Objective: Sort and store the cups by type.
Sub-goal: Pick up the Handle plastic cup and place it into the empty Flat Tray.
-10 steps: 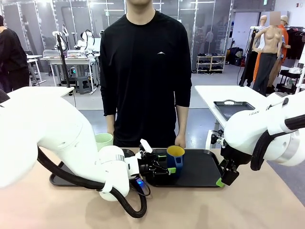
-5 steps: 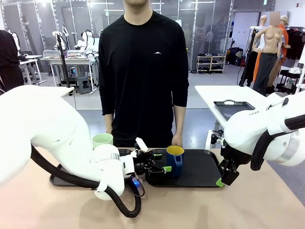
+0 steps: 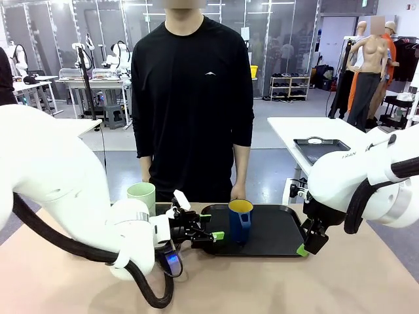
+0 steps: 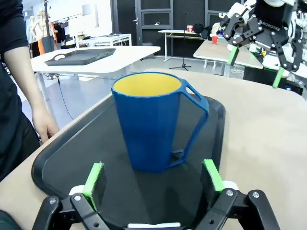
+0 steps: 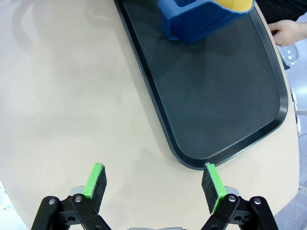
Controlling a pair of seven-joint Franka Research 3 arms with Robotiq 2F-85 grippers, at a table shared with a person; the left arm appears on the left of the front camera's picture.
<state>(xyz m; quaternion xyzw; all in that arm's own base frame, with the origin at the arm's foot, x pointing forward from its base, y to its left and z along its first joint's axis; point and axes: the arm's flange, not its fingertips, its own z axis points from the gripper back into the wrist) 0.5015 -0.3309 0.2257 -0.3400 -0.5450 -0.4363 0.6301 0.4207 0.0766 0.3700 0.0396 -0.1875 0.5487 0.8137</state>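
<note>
The dark blue handled mug (image 3: 240, 220) with a yellow inside stands upright on the black tray (image 3: 278, 232). My left gripper (image 3: 211, 227) lies level just left of it, open, at the tray's left rim. In the left wrist view the mug (image 4: 152, 120) stands a short way ahead of the open, empty left gripper (image 4: 153, 179), handle to the right. The pale green tumbler (image 3: 141, 196) stands behind my left arm. My right gripper (image 3: 306, 243) hovers open by the tray's near right corner. Its own view looks down past the right gripper (image 5: 153, 184) at the tray (image 5: 216, 96) and the mug (image 5: 206, 17).
A person in black stands at the far edge, one hand (image 3: 237, 193) close to the tray's far rim, also seen as the hand (image 4: 45, 127) beside the tray. Bare tabletop (image 5: 72, 96) lies in front of the tray. A separate white table (image 3: 321, 131) stands back right.
My left arm has drawn back to the left, taking its open gripper away from the mug. The person has shifted slightly left. My right arm has held still.
</note>
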